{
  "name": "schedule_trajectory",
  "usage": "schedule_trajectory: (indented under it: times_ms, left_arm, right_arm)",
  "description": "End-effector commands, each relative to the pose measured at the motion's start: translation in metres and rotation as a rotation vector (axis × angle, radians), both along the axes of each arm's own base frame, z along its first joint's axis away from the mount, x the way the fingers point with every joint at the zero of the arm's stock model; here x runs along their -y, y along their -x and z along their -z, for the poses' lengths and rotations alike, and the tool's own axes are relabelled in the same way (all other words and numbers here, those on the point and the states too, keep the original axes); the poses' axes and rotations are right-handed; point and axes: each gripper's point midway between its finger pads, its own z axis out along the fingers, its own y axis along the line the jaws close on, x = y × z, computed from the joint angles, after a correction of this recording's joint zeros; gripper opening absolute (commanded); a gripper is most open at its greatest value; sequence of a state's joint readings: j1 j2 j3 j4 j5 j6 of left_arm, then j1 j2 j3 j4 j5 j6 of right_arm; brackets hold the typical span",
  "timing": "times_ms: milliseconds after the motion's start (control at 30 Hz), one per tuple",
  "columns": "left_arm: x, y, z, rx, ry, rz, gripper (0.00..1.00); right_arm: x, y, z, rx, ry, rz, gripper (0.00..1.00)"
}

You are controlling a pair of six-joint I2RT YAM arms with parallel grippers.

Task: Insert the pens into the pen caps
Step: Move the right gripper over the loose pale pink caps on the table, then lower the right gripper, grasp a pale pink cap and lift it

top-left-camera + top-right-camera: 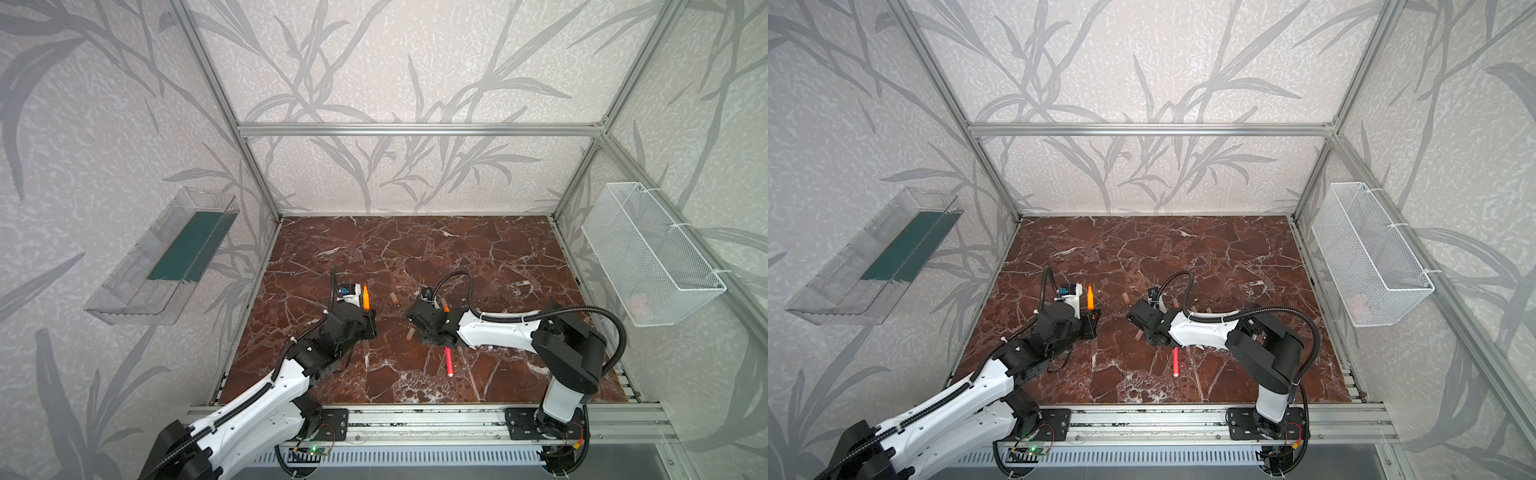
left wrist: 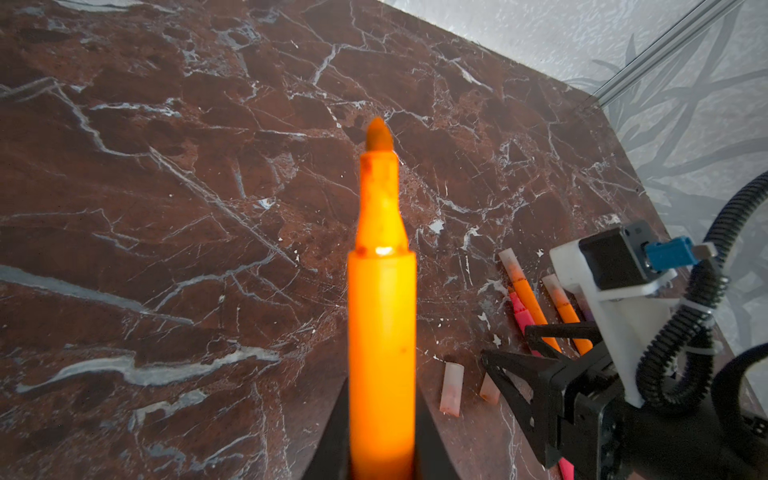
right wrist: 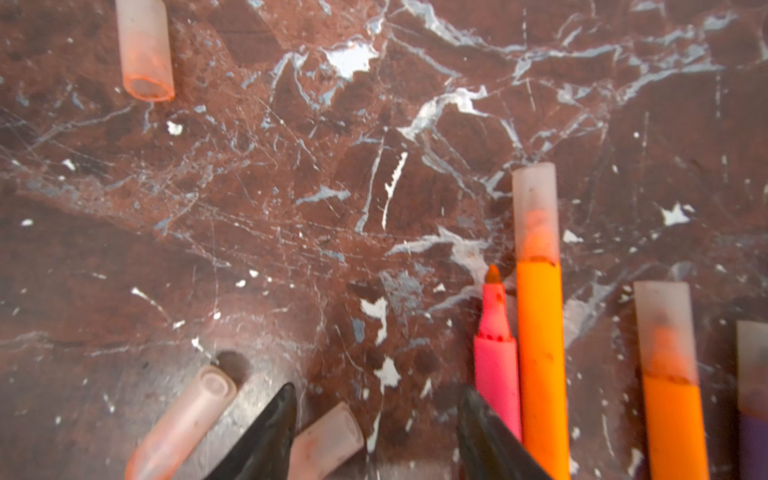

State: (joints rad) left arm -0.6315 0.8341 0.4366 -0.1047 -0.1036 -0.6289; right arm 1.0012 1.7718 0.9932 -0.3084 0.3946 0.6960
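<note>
Right wrist view: right gripper point(image 3: 378, 395) agape, empty; short translucent pinkish cap point(image 3: 328, 436) looks light, slippery, so pinch mid-length. Left gripper point(image 2: 381, 449) clamps slim orange pen point(image 2: 381, 324).

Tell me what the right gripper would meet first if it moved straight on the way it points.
The right gripper would probably meet the loose pen cap lying between its open fingertips, on the marble table. Depth is unclear, so it might touch bare table beside the cap instead.

Red-brown marble tabletop point(image 1: 415, 249), leaf-patterned grey walls point(image 1: 374, 62), aluminium frame point(image 1: 415, 129) — clear tray point(image 1: 120, 299) left, wire basket point(image 1: 665, 257) right
</note>
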Motion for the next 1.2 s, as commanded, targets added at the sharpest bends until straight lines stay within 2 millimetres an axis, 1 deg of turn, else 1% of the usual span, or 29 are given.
schedule_trajectory:
  times_ms: [0, 67, 100, 200, 400, 533, 600, 700, 833, 900, 1167]
  left_arm:
    - [-0.010, 0.003, 0.004, -0.005, -0.014, -0.035, 0.00]
    - [-0.013, 0.003, 0.002, -0.002, -0.024, -0.042, 0.00]
    - [-0.014, 0.004, 0.001, 0.002, -0.028, -0.041, 0.00]
    - [-0.015, 0.003, -0.003, 0.014, -0.033, -0.045, 0.00]
    - [-0.013, 0.002, -0.005, 0.021, -0.030, -0.033, 0.00]
    - [-0.010, 0.003, -0.006, 0.024, -0.019, -0.022, 0.00]
    - [-0.009, 0.003, -0.006, 0.024, -0.014, -0.018, 0.00]
    - [-0.008, 0.003, -0.006, 0.023, -0.007, -0.011, 0.00]
    - [-0.006, 0.003, -0.006, 0.022, -0.003, -0.006, 0.00]
    - [-0.006, 0.004, -0.005, 0.020, -0.002, -0.005, 0.00]
    - [-0.007, 0.004, -0.006, 0.023, 0.002, -0.009, 0.00]
  right_arm:
    - [0.005, 0.005, -0.003, 0.014, -0.001, 0.030, 0.61]
    - [0.005, 0.004, -0.002, 0.014, -0.006, 0.042, 0.59]
    - [-0.003, 0.013, -0.001, 0.013, -0.011, 0.019, 0.58]
    - [-0.008, 0.016, 0.002, 0.004, -0.024, 0.014, 0.57]
    - [-0.010, 0.024, 0.007, -0.001, -0.019, 0.021, 0.57]
    - [-0.009, 0.028, 0.009, 0.003, -0.011, 0.034, 0.53]
    - [-0.005, 0.029, 0.012, 0.002, -0.004, 0.045, 0.52]
    - [0.000, 0.030, 0.014, 0.003, -0.002, 0.064, 0.48]
    - [0.007, 0.032, 0.014, 0.012, -0.018, 0.086, 0.44]
    - [0.009, 0.033, 0.013, 0.017, -0.029, 0.091, 0.43]
    - [-0.001, 0.028, 0.016, 0.019, -0.036, 0.075, 0.44]
